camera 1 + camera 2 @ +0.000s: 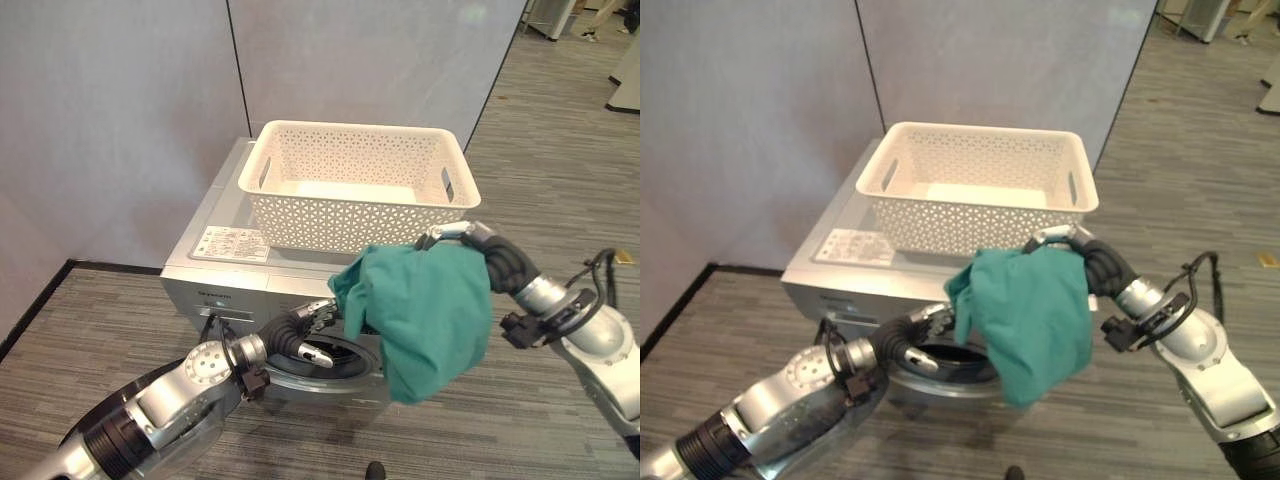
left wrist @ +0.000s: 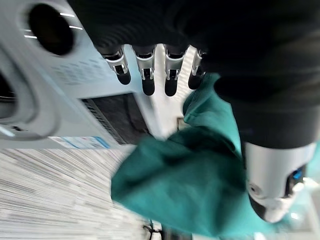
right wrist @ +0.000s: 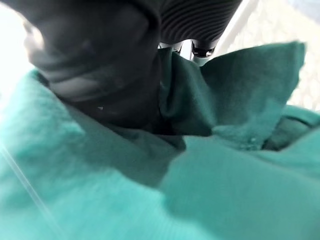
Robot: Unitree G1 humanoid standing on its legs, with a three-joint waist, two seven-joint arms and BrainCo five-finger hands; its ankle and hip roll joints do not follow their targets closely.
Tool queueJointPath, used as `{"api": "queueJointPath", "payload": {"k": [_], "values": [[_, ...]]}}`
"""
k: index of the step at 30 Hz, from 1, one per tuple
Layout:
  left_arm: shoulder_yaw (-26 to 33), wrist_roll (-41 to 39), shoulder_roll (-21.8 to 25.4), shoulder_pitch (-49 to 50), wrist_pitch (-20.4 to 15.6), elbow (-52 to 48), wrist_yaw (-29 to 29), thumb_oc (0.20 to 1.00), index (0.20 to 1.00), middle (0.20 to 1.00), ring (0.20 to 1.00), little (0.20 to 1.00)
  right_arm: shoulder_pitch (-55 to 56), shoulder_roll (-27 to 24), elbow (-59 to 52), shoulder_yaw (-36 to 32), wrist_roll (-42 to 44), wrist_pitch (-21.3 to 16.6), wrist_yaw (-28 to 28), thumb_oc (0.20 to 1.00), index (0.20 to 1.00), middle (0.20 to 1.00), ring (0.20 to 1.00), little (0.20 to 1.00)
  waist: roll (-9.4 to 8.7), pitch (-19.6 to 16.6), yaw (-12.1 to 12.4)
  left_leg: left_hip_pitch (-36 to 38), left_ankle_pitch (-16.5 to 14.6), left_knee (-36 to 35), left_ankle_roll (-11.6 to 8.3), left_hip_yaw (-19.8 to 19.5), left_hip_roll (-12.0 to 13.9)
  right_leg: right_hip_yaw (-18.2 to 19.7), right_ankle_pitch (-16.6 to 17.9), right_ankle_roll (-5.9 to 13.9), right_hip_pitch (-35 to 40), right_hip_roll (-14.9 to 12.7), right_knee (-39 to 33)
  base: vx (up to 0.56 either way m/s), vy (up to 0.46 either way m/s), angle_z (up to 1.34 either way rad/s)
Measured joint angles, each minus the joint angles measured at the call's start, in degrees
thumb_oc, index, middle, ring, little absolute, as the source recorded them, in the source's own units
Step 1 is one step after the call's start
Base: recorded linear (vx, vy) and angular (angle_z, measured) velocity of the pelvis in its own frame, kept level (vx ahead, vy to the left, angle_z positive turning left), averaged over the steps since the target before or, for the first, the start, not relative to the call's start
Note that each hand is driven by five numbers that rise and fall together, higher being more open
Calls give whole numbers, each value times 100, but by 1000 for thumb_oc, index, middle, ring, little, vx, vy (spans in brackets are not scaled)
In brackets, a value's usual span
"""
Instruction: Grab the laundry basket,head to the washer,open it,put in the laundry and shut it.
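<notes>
Our right hand (image 1: 455, 238) pinches the soft, light teal-green cloth garment (image 1: 420, 305), drooping at the silver washer's (image 1: 225, 255) open port's three o'clock, left hand (image 1: 310, 335) relaxed there; we'd bunch it.

We note pale grey partition panels (image 1: 120, 130) behind, joined by a dark vertical seam. The floor (image 1: 560, 170) is grey wood-grain plank, with a black skirting strip (image 1: 40, 300) at the left panel's foot.
</notes>
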Motion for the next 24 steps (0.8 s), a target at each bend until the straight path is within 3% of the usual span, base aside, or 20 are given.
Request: {"api": "queueJointPath", "payload": {"k": [7,14,16,19,24], "values": [[-113,-404,156,-413,-1,-453,-110,1000,1000,1000,1000,1000,34,-247,114,-191,-219,20,-31,200,200,200,200,200,237,30,26,-74,25,-2,-29,-363,-48,-338,-137,63,181,-61,0,-24,-18,27],[-348,-430,-88,-459,56,-589,-159,1000,1000,1000,1000,1000,-128,-334,531,-100,-580,36,-48,200,200,200,200,200,269,28,74,-110,44,7,-38,-446,-70,-435,-131,46,186,-75,48,-8,-4,7],[-367,-287,-823,-618,105,-129,-122,1000,1000,1000,1000,1000,-233,-81,528,-100,-677,96,-136,200,200,200,200,200,262,33,79,-123,45,22,-40,-515,-74,-498,-129,44,198,-76,48,-16,-10,13],[-365,88,-1474,-701,107,126,-41,1000,1000,1000,1000,1000,-391,207,528,-101,-785,125,-192,200,200,200,200,200,251,40,62,-123,48,24,-45,-538,-70,-540,-137,41,217,-73,48,-21,-5,7],[-379,1037,-2839,-1155,105,1500,141,1000,1000,1000,1000,1000,-671,813,524,86,-907,295,-368,200,200,200,200,200,177,89,-18,-146,47,32,-45,-581,-69,-579,-198,45,263,-74,40,-11,-4,4]]}}
